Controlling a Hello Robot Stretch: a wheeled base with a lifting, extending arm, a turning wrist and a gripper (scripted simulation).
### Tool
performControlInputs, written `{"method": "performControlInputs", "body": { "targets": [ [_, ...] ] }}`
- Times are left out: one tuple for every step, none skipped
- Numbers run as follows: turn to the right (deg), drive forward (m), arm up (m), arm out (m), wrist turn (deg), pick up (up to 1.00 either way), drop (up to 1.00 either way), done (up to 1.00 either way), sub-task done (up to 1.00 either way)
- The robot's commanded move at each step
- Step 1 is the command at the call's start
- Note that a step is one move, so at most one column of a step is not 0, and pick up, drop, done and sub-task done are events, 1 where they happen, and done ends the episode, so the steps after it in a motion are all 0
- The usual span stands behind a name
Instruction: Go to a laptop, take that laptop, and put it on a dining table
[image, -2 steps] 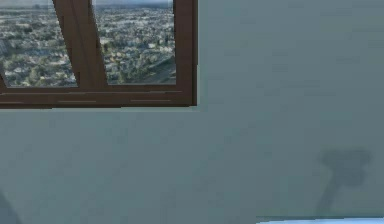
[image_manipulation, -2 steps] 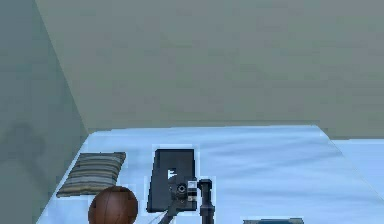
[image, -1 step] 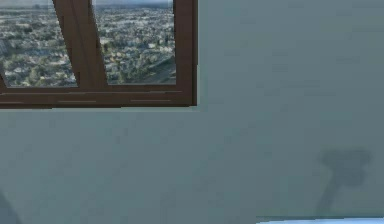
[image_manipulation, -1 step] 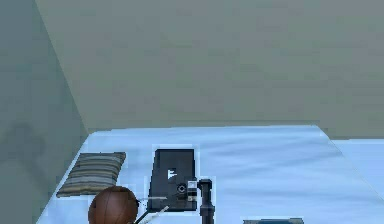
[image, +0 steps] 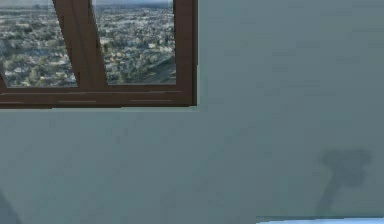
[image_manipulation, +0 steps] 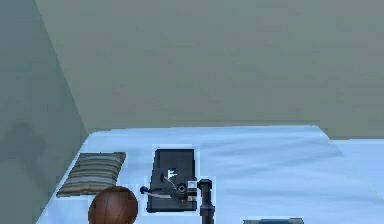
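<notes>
A: Laptop position?
B: Arm side view: a dark laptop (image_manipulation: 172, 160) is seen lying flat on a pale blue-white surface (image_manipulation: 280, 160), toward 6 o'clock from the picture's middle. Its long side runs 12 to 6.
A: Gripper?
B: The gripper (image_manipulation: 155, 187) is seen across the laptop's lower half, fingers pointed toward 9 o'clock. The arm (image_manipulation: 206, 205) comes up from the bottom edge at the laptop's 4 o'clock. How wide the claw is cannot be told. Whether anything is held cannot be told either, since the laptop lies on the surface right behind the fingers. Over it or touching it: not resolvable.
A: Neighbours?
B: A striped cushion (image_manipulation: 92, 172) is at the laptop's 9 o'clock, apart from it. A brown ball (image_manipulation: 113, 207) is at its 8 o'clock, near.
A: Forward view?
B: A grey-green wall (image: 270, 90) is faced. A brown-framed window (image: 130, 40) is placed at 10 o'clock, with a city seen through it. A pale strip (image: 320, 220) is noted at 5 o'clock on the bottom edge.
</notes>
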Motion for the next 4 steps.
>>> {"method": "performControlInputs", "body": {
  "targets": [
    [0.0, 0.0, 0.0, 0.0, 30.0, 0.0, 0.0, 0.0, 0.0],
    [0.0, 0.0, -0.3, 0.0, 0.0, 0.0, 0.0, 0.0, 0.0],
    [0.0, 0.0, 0.0, 0.0, 0.0, 1.0, 0.0, 0.0, 0.0],
    [0.0, 0.0, 0.1, 0.0, 0.0, 0.0, 0.0, 0.0, 0.0]
  ]
}}
